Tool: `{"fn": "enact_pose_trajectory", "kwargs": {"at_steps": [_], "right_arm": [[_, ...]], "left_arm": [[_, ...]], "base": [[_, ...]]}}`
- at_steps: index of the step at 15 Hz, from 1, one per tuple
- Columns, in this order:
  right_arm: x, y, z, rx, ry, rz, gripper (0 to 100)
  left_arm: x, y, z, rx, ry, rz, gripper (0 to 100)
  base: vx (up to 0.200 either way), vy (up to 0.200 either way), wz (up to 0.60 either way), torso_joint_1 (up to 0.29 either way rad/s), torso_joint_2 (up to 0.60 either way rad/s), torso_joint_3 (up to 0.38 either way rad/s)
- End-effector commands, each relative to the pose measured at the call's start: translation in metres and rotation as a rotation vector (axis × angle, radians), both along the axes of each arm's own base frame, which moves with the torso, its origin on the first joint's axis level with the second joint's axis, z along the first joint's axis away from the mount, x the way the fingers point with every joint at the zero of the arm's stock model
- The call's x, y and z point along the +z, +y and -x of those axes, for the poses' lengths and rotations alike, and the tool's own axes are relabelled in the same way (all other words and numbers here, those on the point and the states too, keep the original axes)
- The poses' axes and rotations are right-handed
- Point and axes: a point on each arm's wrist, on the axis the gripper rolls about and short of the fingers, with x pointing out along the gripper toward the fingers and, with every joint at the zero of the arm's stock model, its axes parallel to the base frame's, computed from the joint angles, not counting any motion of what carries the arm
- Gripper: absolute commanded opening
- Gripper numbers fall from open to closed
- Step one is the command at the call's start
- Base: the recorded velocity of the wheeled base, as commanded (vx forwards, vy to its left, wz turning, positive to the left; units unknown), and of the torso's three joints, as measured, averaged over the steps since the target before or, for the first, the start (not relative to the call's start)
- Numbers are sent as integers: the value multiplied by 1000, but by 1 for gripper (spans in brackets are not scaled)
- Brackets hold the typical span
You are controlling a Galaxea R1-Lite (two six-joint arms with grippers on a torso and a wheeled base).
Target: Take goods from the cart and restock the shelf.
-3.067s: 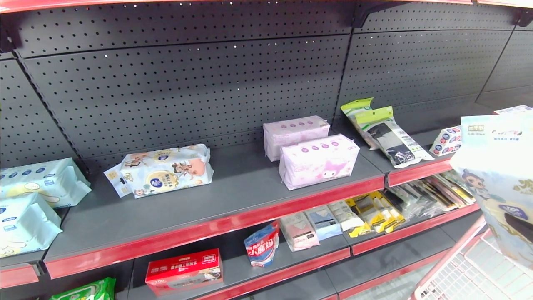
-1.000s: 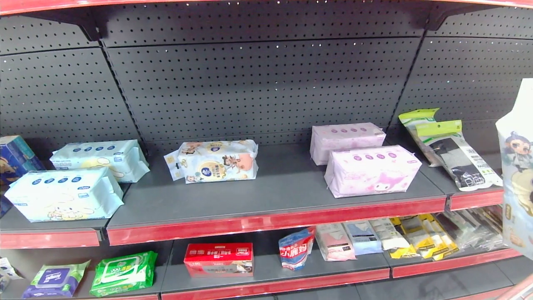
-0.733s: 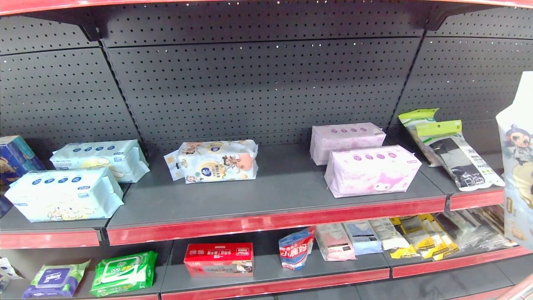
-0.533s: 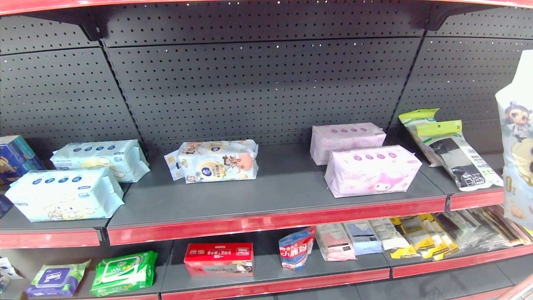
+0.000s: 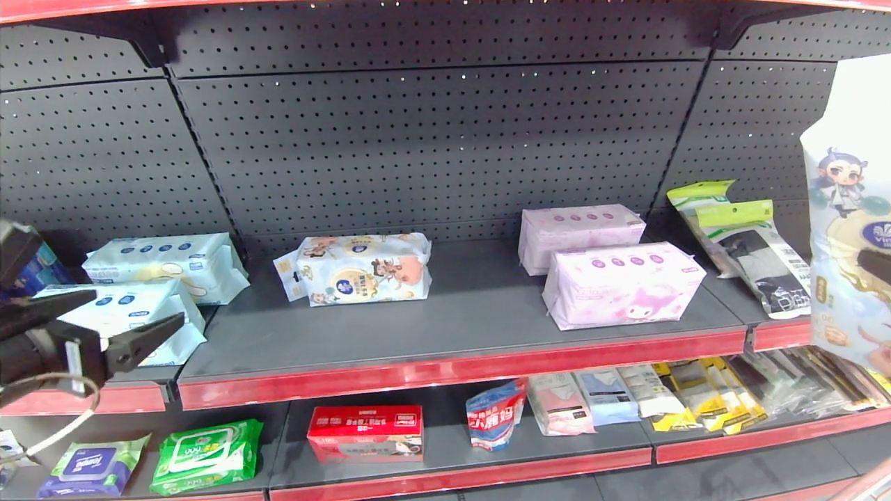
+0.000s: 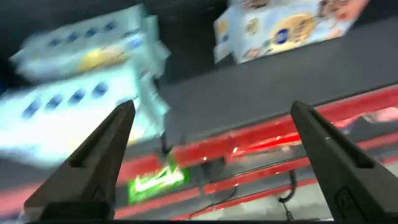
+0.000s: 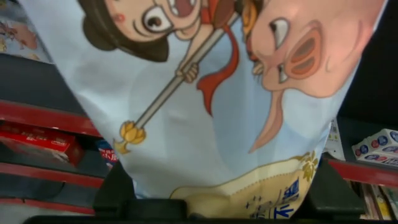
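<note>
one cartoon pack, rt side cut off, pinched by right gripper; left gripper spread.

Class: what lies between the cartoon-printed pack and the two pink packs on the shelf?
Only bare shelf, seen in the head view, between cartoon-printed pack and pink packs.

I see front pink pack just before rear pink pack | red box lower | green pack left of it
</note>
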Motion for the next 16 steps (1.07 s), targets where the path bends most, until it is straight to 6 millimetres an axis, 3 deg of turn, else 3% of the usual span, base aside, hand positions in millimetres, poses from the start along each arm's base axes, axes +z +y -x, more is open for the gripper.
{"fn": "enact_pose_trajectory", "kwargs": {"at_steps": [1, 3, 5, 7, 10, 13, 16], "right_arm": [[-6, -1, -6, -11, 33, 2, 0], [-10, -5, -10, -47, 57, 7, 0], [-14, -14, -15, -116, 81, 4, 0], [-12, -20, -19, -153, 84, 10, 0], [-12, -24, -19, -181, 86, 26, 0], [-15, -26, -18, -202, 94, 37, 0], [-15, -27, -18, -204, 93, 59, 0]], "left_arm": [[-4, 13, -89, -162, 54, 26, 100], [3, 20, -140, -182, 25, 20, 100], [12, 19, -167, -205, -21, -21, 100], [-2, 20, -164, -229, 21, -83, 100], [-31, 41, -173, -358, 73, -97, 100], [-34, 42, -201, -472, 30, -62, 100], [-41, 29, -223, -541, 14, -74, 100]], "base": [[0, 0, 0, 0, 0, 0], [0, 0, 0, 0, 0, 0], [0, 0, 0, 0, 0, 0], [0, 0, 0, 0, 0, 0], [0, 0, 0, 0, 0, 0], [0, 0, 0, 0, 0, 0], [0, 0, 0, 0, 0, 0]]}}
